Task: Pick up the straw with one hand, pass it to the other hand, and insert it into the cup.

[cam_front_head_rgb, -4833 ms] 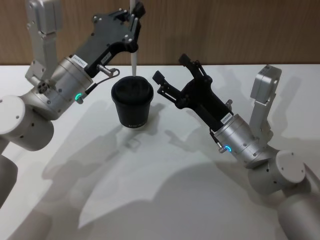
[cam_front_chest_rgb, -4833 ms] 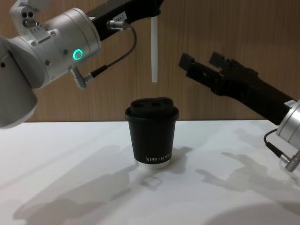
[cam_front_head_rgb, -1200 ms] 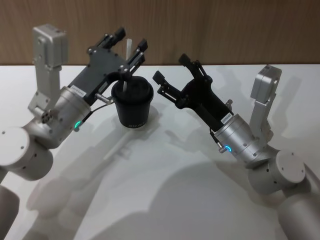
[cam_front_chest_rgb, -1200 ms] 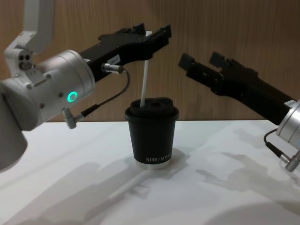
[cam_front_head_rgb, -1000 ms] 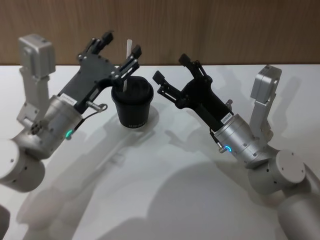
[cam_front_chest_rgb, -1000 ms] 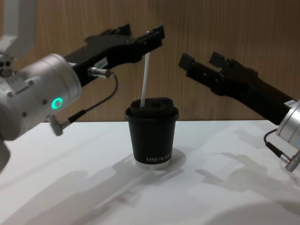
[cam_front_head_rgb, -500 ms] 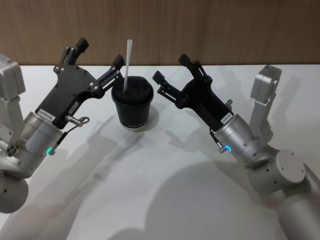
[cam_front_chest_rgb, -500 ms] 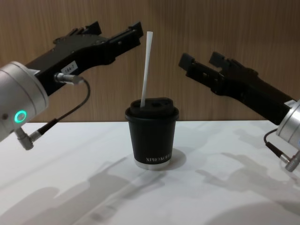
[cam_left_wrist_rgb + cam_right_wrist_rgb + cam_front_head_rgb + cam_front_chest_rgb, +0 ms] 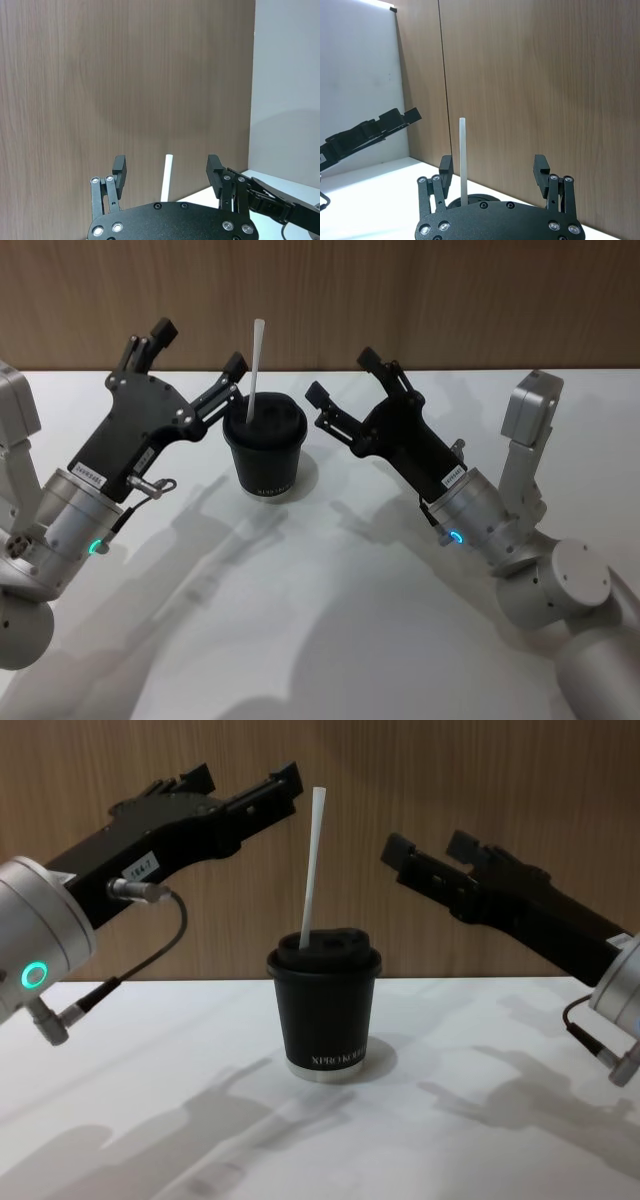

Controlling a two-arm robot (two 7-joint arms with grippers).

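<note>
The black cup point(image 9: 264, 452) point(image 9: 324, 1010) stands on the white table with the white straw point(image 9: 254, 370) point(image 9: 312, 870) stuck through its domed lid, leaning slightly. My left gripper point(image 9: 200, 346) point(image 9: 245, 776) hovers open just left of the straw's top, clear of it. In the left wrist view the straw point(image 9: 167, 177) rises between that gripper's point(image 9: 166, 167) spread fingers, farther off. My right gripper point(image 9: 341, 375) point(image 9: 428, 843) hangs open and empty to the right of the cup. The right wrist view has the straw point(image 9: 463, 160) beyond the open right gripper point(image 9: 493, 167).
A wooden wall runs along the far edge of the white table point(image 9: 300, 620). Both arms slant in over the table from the near corners. Nothing else stands on the table around the cup.
My left gripper has opened, released the straw and pulled back to the left. The straw stays standing in the cup's lid. The right arm has not moved.
</note>
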